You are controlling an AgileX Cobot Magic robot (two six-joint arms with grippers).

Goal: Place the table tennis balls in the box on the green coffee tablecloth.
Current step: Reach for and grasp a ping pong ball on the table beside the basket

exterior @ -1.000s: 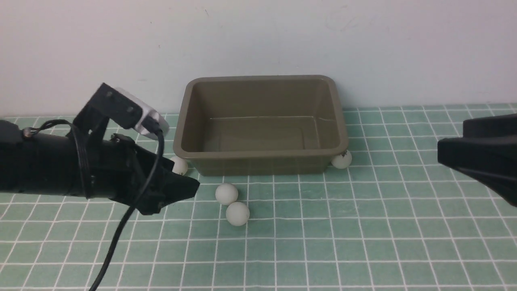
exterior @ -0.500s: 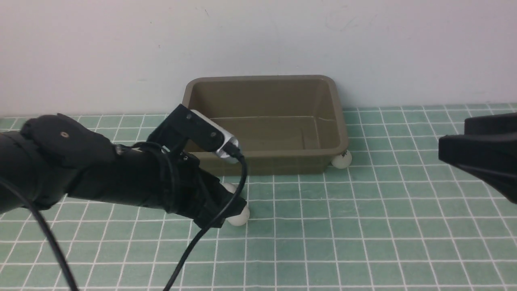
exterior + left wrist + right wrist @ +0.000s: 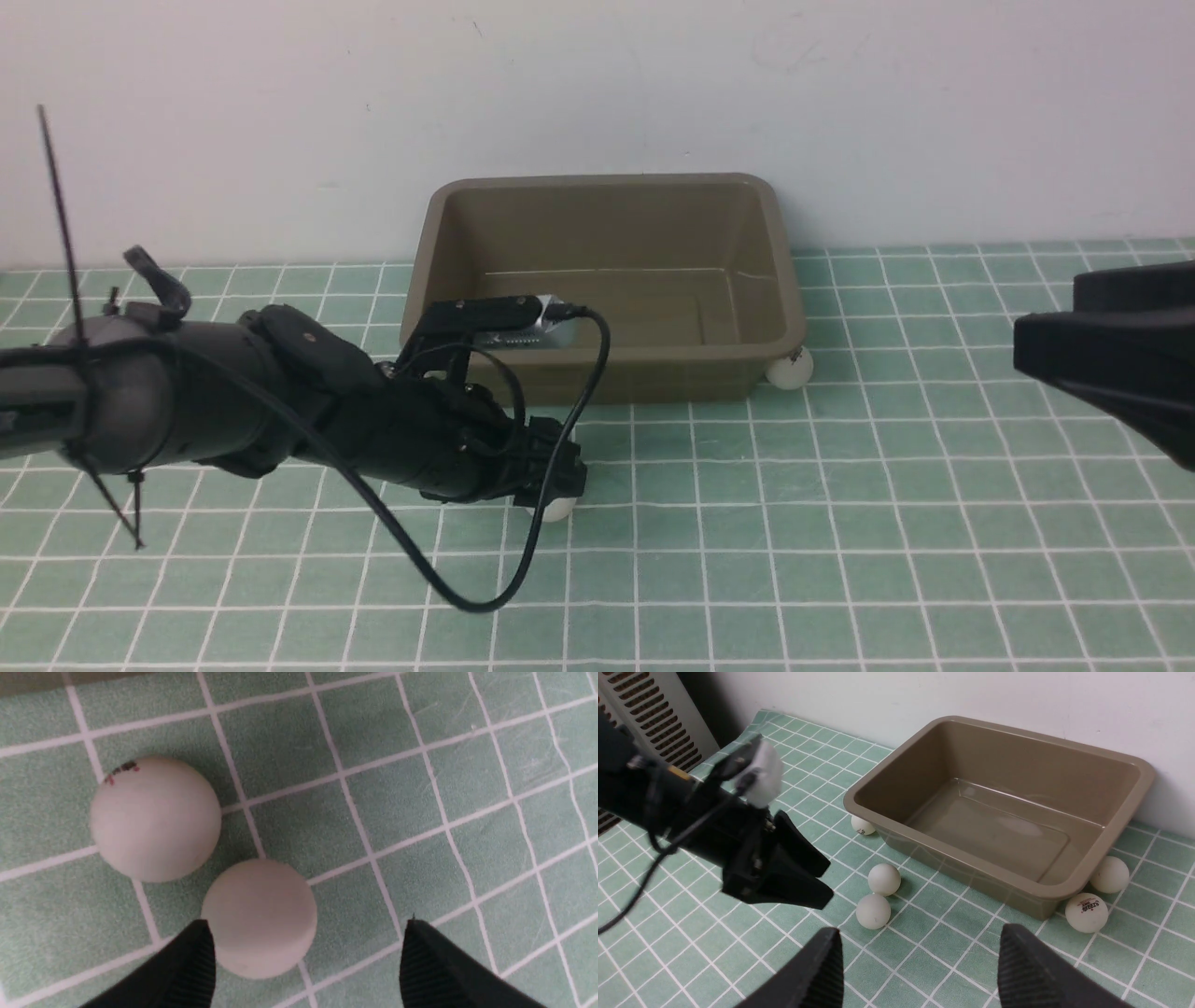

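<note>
wall point(image 3: 280, 112): plain white, seen behind the box.
green coffee tablecloth point(image 3: 840, 560): mint green with a grid of thin white lines, spread flat under everything.
box point(image 3: 672, 378): an olive-brown plastic tub with a flared rim, set upright on the green coffee tablecloth close to the wall, open side up.
left arm point(image 3: 187, 411): stretched low across the cloth from the left and ended just in front of the box's front wall. A black cable point(image 3: 597, 373) is looped from its wrist camera point(image 3: 504, 322).
right gripper point(image 3: 920, 933): held above the cloth, well to the right of the box. Its jaws are apart and nothing is seen between them.
left gripper point(image 3: 306, 926): lowered over the balls in front of the box, its jaws apart and not clamped.
table tennis balls point(image 3: 884, 878): five are counted in the right wrist view, all on the tablecloth outside the box.
plain ball point(image 3: 259, 917): found between the left gripper's jaws, close against one finger point(image 3: 187, 961) and clear of the other. Whether it is touched cannot be told.
printed ball point(image 3: 154, 819): laid just beside the plain ball on the box side, outside the jaws, with a small dark mark on it.
left corner ball point(image 3: 861, 825): tucked against the box's front left corner.
right corner balls point(image 3: 789, 369): two are gathered at the box's front right corner, and the nearer one bears a logo.
</note>
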